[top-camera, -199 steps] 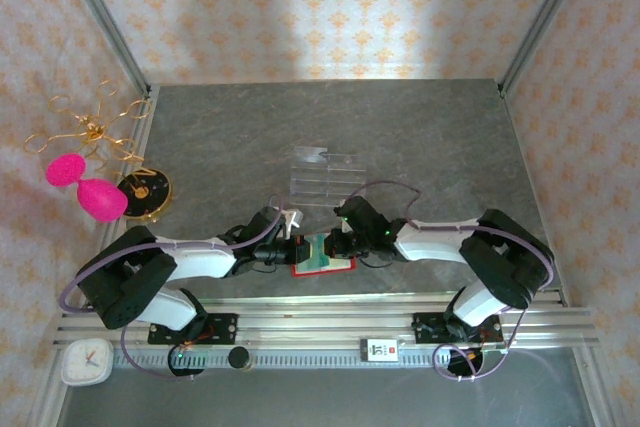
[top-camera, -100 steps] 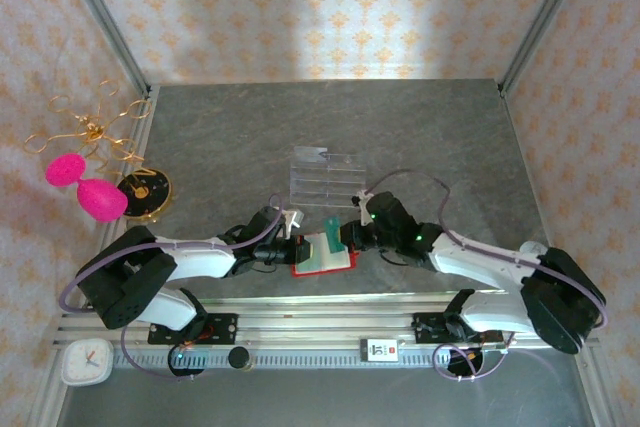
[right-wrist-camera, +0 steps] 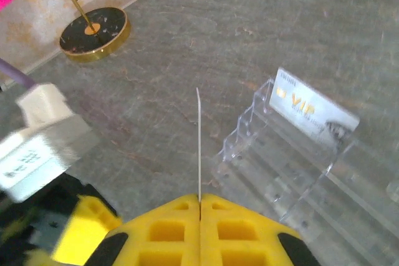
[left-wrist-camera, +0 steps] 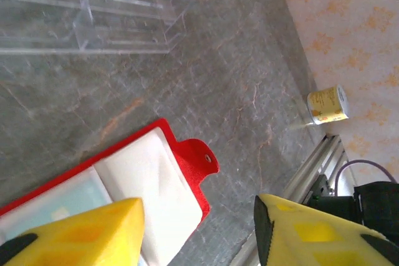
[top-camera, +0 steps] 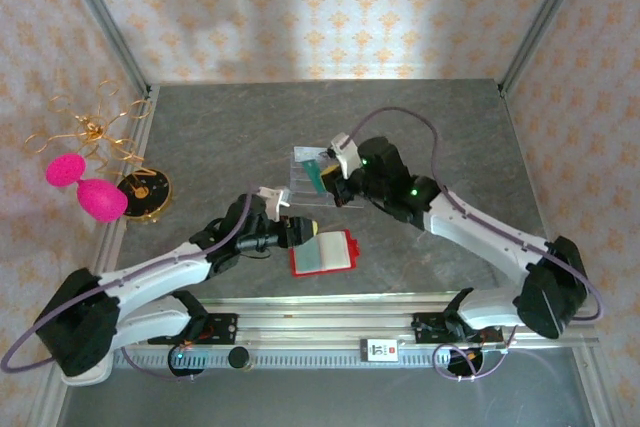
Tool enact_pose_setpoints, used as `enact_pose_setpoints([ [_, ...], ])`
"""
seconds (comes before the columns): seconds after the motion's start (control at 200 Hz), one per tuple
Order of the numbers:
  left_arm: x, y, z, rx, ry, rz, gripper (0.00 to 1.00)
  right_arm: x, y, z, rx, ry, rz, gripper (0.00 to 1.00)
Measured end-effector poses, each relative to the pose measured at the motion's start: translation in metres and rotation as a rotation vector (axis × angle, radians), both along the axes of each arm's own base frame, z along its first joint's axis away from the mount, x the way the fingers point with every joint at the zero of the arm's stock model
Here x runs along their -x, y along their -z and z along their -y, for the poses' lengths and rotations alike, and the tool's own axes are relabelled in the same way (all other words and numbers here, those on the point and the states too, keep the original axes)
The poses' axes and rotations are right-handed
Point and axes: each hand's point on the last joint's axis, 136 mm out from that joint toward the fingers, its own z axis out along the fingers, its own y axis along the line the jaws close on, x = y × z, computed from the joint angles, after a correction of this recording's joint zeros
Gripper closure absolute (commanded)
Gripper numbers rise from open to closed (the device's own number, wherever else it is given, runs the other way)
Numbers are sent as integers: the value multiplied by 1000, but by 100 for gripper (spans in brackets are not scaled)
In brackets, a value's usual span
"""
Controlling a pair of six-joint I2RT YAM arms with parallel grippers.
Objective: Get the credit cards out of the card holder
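**Teal-green credit card lifted over the clear tray; card holder lies open on the near worktop.**
My right end effector is clamped tight on the card, seen edge-on by the tray's left end, where a whitish-grey card stands. The red holder lies just right of my left end effector, whose jaws are spread wide and grip nothing.

My left arm and right arm wear white shells over black joints; a thin purple cable loops along each, a green light glows, fingers are blocky yellow
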Motion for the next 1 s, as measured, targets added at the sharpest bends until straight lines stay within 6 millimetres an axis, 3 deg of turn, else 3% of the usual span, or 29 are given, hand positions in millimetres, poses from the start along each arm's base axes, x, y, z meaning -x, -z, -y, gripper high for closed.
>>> enact_pose_setpoints([
  [0.21,-3,-27,-30,6,-93,71,27,-32,1,-4,155,-121,31,100],
  [0.44,-9,-27,-52,-49,-161,80,13,-61,3,-13,292,-259,45,100],
  [0.766,-31,-24,-81,-209,-256,103,13,-95,19,-44,413,-451,51,100],
  [1.001,-40,-18,-94,-301,-301,126,13,-88,39,-39,485,-542,23,100],
])
